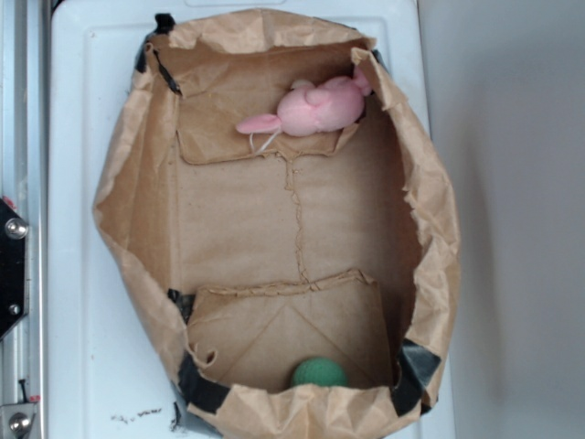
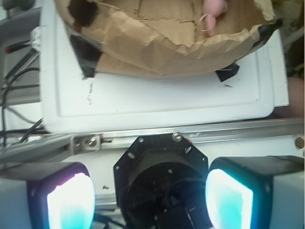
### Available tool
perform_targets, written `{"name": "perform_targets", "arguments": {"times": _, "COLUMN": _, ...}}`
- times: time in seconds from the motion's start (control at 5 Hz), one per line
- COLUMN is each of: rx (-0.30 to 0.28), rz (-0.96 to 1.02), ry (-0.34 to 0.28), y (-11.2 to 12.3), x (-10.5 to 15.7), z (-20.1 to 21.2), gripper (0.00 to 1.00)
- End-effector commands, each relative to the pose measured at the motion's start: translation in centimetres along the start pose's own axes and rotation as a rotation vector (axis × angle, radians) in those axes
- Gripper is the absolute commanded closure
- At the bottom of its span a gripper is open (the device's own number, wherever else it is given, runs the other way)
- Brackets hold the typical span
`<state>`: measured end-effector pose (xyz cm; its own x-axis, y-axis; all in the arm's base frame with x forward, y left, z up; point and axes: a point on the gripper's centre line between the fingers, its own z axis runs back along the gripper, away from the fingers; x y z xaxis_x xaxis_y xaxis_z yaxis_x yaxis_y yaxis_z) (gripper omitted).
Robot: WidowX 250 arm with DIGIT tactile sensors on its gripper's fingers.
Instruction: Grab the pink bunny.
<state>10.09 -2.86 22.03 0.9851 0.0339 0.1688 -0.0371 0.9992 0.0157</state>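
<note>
Two glowing fingertips (image 2: 71, 200) filled the bottom of the wrist view, one at each lower corner, and the gripper (image 2: 150, 202) stood wide open with nothing between its jaws. Beyond them sat the black mount of the arm, then a metal rail (image 2: 143, 138), then the white tray (image 2: 157, 95).

And the prize, the pink bunny (image 1: 315, 107)! It lay inside the brown paper bag (image 1: 137, 183), tucked into the far corner against the crumpled wall, in the upper right of the exterior view. Its body ran roughly sideways across the bag, the rounded bulk pressed toward the corner and one long ear stretched out toward the bag's middle, with a thin white string loop dangling just under that ear.

From the wrist camera only a sliver of the bunny (image 2: 213, 10) peeked over the bag's rim at the top edge, to the right of centre. So the toy lay ahead of the gripper and off to the right, well apart from it, with the bag's wall standing between them.

A green ball (image 1: 318, 372) rested at the opposite end of the bag, far from the bunny, half hidden by the near rim.

My read: the reach had not begun. The gripper would likely need to clear the rim and drop in across the bunny's short width.
</note>
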Motion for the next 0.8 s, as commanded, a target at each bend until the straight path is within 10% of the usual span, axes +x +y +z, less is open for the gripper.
{"name": "perform_targets", "arguments": {"times": 0.0, "rx": 0.044, "rz": 0.044, "ry": -0.001, "y": -0.6, "x": -0.7, "z": -0.2, "gripper": 0.00}}
{"name": "perform_targets", "arguments": {"times": 0.6, "rx": 0.066, "rz": 0.131, "ry": 0.026, "y": -0.7, "x": 3.5, "z": -1.1, "gripper": 0.00}}
